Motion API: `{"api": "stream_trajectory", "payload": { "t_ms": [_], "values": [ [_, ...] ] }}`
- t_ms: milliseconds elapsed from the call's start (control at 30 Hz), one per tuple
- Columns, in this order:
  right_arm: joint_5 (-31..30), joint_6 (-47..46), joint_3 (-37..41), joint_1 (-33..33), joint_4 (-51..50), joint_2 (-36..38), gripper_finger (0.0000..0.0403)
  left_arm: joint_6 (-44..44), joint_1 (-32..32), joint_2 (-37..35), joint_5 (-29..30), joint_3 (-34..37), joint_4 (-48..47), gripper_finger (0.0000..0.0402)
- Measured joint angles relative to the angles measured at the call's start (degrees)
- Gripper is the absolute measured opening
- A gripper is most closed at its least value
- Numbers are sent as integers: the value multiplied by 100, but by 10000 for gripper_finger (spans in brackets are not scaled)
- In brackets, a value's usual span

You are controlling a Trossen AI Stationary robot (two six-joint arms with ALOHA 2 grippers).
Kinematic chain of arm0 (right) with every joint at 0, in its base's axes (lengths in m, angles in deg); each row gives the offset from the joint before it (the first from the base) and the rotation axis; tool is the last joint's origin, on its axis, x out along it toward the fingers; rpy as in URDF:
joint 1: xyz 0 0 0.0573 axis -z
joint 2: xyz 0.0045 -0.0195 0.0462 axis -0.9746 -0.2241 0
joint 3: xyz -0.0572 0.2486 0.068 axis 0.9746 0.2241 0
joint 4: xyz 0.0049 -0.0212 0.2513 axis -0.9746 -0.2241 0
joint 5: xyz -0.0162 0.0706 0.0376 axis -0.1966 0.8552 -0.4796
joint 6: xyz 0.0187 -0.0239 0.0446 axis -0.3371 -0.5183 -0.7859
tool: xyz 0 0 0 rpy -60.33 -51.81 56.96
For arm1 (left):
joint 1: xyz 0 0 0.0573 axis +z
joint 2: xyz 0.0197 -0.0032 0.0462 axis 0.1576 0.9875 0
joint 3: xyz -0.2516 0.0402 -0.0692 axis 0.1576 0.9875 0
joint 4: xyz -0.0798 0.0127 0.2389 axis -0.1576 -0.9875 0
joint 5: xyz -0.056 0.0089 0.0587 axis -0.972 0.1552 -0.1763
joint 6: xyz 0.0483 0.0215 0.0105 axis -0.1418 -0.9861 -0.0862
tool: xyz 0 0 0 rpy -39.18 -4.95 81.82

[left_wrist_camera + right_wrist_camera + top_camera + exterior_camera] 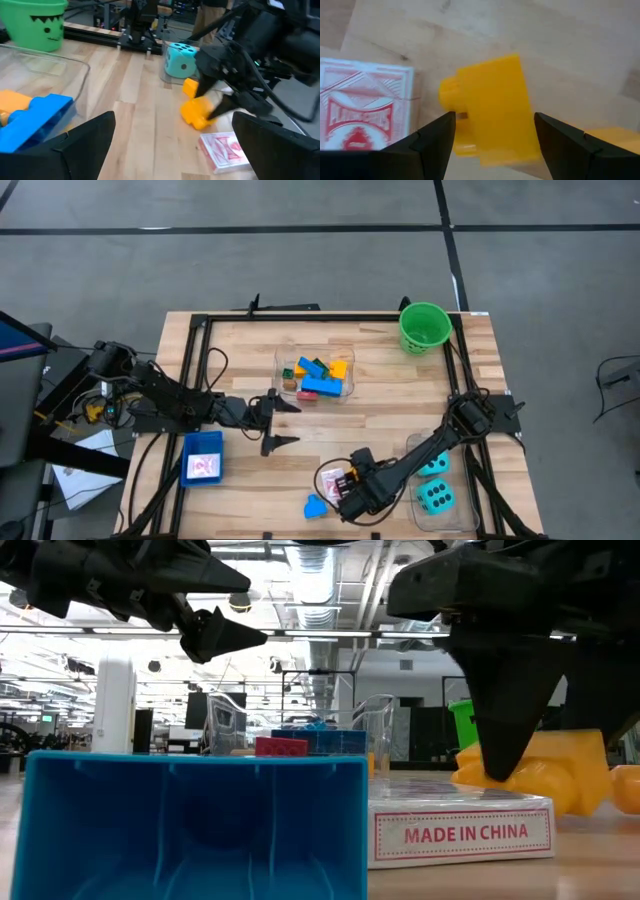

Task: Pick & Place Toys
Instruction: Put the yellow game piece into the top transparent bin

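A yellow brick (492, 105) lies near the table's front edge, next to a red-and-white card box (335, 478). My right gripper (350, 498) comes down over the brick with a finger on each side of it. A second yellow piece (190, 87) lies just beyond. A blue piece (315, 507) rests on the wood left of the gripper. My left gripper (292, 425) hangs wide open above the table's middle, holding nothing. More bricks lie in a clear tub (315, 375). My right gripper does not yet grip the yellow brick between its two fingers, one at the studded side (461, 116), the other on the opposite side (530, 120). The fingers point steeply down from above. The brick sits tilted; whether it is clear of the table I cannot tell.
A green bucket (424, 327) stands at the far right. A clear tub (435, 485) with two teal dice sits right of my right gripper. A blue tray (203, 457) holding a card lies at the near left. Bare wood lies between the tubs.
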Motion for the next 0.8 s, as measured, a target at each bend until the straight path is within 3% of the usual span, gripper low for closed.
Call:
{"api": "stream_trajectory", "payload": {
  "t_ms": [300,500,800],
  "values": [
    [-473,-3,-1,-17,-442,550,261,2,-2,-2,-136,0,-7,398],
    [-463,-3,-2,-15,-415,580,261,2,-2,-2,-136,0,-7,398],
    [-421,-20,-2,-2,-334,581,311,2,-2,-2,-136,0,-7,398]
  ]
}}
